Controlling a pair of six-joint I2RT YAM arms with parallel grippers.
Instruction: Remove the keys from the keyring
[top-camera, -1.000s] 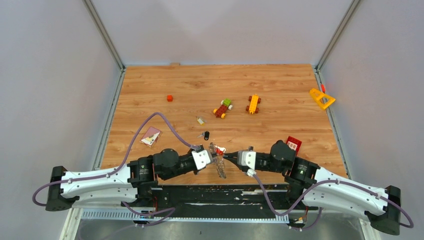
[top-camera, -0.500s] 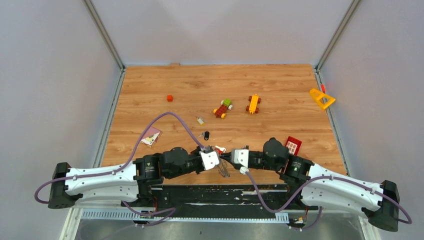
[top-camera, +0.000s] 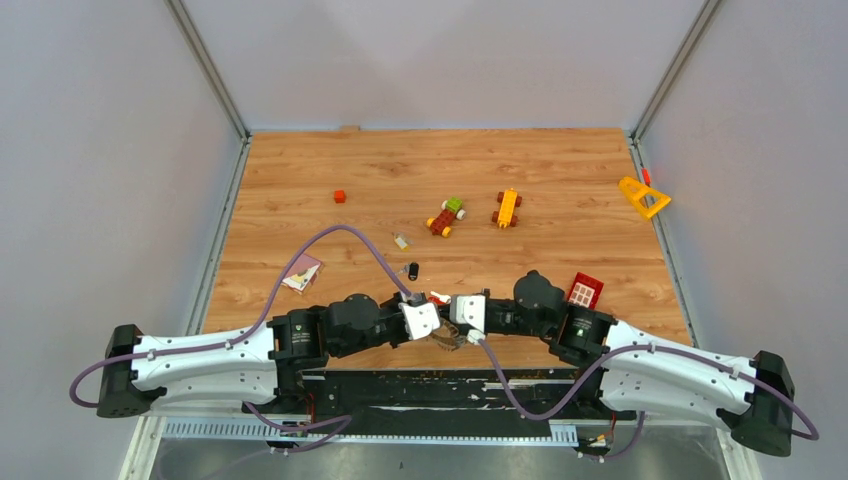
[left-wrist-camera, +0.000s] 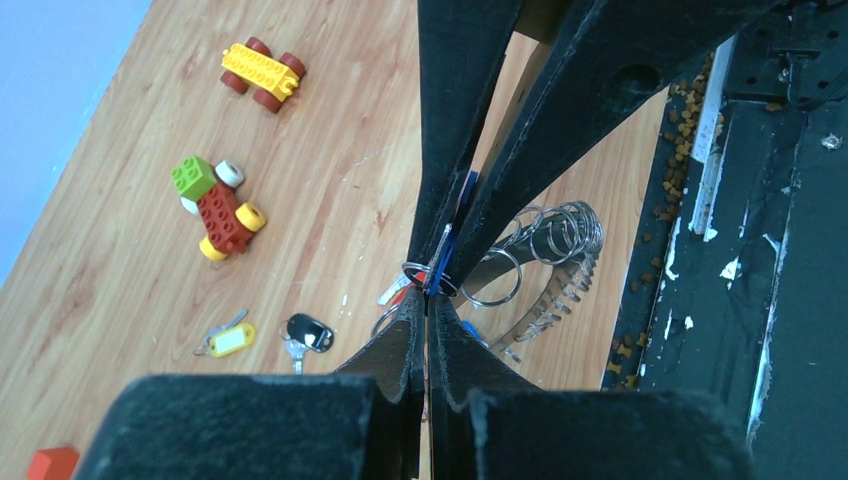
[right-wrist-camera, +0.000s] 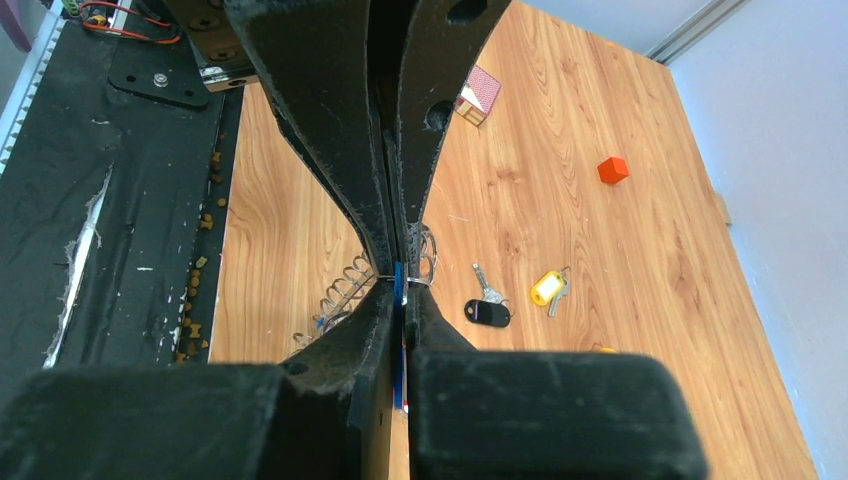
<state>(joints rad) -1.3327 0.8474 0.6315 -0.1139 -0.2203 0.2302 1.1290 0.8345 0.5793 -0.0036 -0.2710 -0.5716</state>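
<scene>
Where the two arms meet: at the middle of the near edge of the surface (top-camera: 560, 170), we see the left pincer (left-wrist-camera: 427, 305) and the right pincer (right-wrist-camera: 398, 287) tip to tip.
Left pincer: its fingers are pressed together. Its tips touch a small silver split ring (left-wrist-camera: 428, 276), but we cannot tell whether they nip it.
Right pincer: it is pinching a blue key (right-wrist-camera: 399, 370), whose thin blue edge shows between its closed fingers in both wrist views.
Keyring: the keyring (left-wrist-camera: 565, 232) sits just beside the meeting tips, over the near strip of wood next to the black base plate (left-wrist-camera: 760, 300). Its coiled, toothed rim is tilted, and we cannot tell whether it rests on the wood.
What the keyring carries: a few small silver loops cluster between it and the blue key. We cannot make out which of them are threaded on.
Loose keys: a black-headed key (left-wrist-camera: 308, 332) and a yellow-tagged key (left-wrist-camera: 230, 340) lie side by side on the wood, apart from the keyring.
Toys: a red-and-green block vehicle (left-wrist-camera: 215, 205) and a yellow block vehicle (left-wrist-camera: 262, 72) stand farther out. An orange cube (top-camera: 339, 196) lies well to the left, and a yellow triangle (top-camera: 643, 197) is at the right edge.
Base plate: it is scuffed, with brown crumbs along the edge that meets the wood.
</scene>
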